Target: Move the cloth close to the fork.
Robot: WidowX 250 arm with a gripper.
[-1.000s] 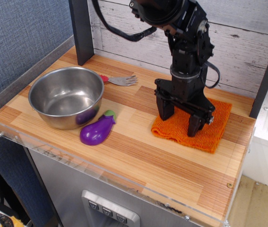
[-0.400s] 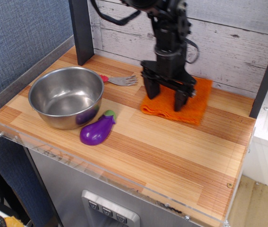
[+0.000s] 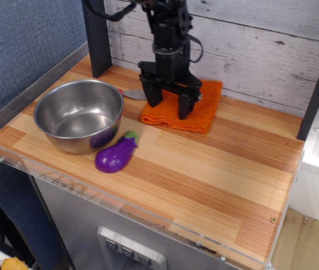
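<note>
The end effector (image 3: 169, 104), fingers spread apart, is pressing down on the cloth (image 3: 196, 109), which is lying just beside the fork (image 3: 132, 94), right of the bowl (image 3: 79, 114). Next, seemingly, lifting clear is what's needed.

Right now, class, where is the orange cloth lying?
The cloth lies at the back of the table near the plank wall, under the pincer, its left edge right beside the fork.
</note>
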